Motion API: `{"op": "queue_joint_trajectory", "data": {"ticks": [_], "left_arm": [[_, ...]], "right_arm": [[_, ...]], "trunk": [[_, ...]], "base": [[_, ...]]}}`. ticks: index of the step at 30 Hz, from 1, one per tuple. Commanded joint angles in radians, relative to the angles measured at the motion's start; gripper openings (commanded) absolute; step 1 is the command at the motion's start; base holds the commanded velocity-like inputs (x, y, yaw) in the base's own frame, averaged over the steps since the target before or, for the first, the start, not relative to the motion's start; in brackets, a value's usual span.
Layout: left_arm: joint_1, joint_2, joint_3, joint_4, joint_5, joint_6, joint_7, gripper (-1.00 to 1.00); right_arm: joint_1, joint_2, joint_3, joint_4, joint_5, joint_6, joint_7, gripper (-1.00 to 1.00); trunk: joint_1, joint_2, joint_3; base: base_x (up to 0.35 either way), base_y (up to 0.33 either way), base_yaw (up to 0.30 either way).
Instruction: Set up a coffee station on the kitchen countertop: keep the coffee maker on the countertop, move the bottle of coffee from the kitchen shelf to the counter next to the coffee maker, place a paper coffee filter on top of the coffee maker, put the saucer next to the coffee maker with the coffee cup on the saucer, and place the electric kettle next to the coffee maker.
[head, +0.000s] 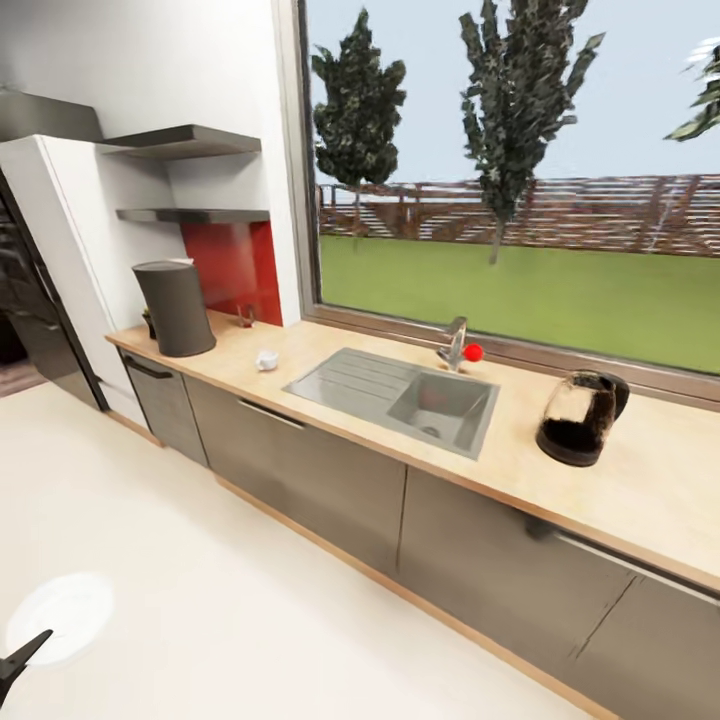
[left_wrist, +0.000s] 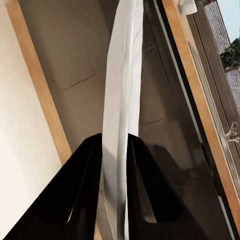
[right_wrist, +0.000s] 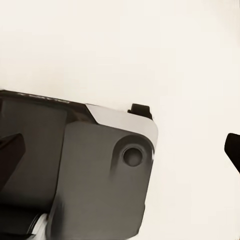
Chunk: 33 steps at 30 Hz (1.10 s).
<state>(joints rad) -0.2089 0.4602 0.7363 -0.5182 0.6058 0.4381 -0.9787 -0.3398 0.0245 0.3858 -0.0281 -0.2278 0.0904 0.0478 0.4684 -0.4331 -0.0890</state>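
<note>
1. Left tool (left_wrist: 114, 150) is clamped on the saucer (left_wrist: 121, 90), pinching its rim edge-on. In the head view the saucer (head: 62, 615) hangs low over the floor, well short of the worktop (head: 330, 350).
2. Handling guess: thin, stiff, glazed, so probably slippery and chippy. A rim pinch is fine for carrying, but I'd set it down flat and gently.
3. Right tool: can't tell if it's apart or together; that wrist view mostly shows robot body and floor.
4. Coffee maker (head: 176, 307) sits at the worktop's left end, the cup (head: 266, 360) near it, the kettle (head: 581, 417) past the sink (head: 400, 395), well apart.
5. No readable labels or brands anywhere.
</note>
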Motion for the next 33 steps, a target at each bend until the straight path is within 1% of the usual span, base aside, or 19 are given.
{"op": "queue_joint_trajectory", "data": {"ticks": [1, 20, 23, 33], "left_arm": [[-0.001, 0.0, 0.002, 0.002, 0.003, 0.007, 0.0, -1.0], [-0.001, 0.0, 0.003, 0.008, 0.005, 0.007, -0.002, -1.0], [-0.001, 0.0, 0.003, 0.008, 0.005, 0.007, -0.002, -1.0], [-0.001, 0.0, 0.002, 0.009, 0.005, 0.008, -0.003, -1.0]], "right_arm": [[-0.001, -0.001, 0.008, -0.001, -0.01, 0.005, 0.001, 1.0], [-0.001, 0.0, 0.008, -0.001, -0.011, 0.005, 0.003, 1.0], [-0.001, 0.0, 0.008, -0.001, -0.011, 0.005, 0.003, 1.0], [-0.001, 0.0, 0.009, -0.001, -0.009, 0.002, 0.003, 1.0]], "trunk": [[0.001, -0.002, -0.003], [0.001, -0.002, -0.019], [0.001, -0.002, -0.021], [0.001, -0.002, -0.021]], "base": [[0.19, 0.283, 0.23], [0.231, 0.253, 0.243], [0.315, 0.076, 0.14], [0.335, 0.009, 0.011]]}}
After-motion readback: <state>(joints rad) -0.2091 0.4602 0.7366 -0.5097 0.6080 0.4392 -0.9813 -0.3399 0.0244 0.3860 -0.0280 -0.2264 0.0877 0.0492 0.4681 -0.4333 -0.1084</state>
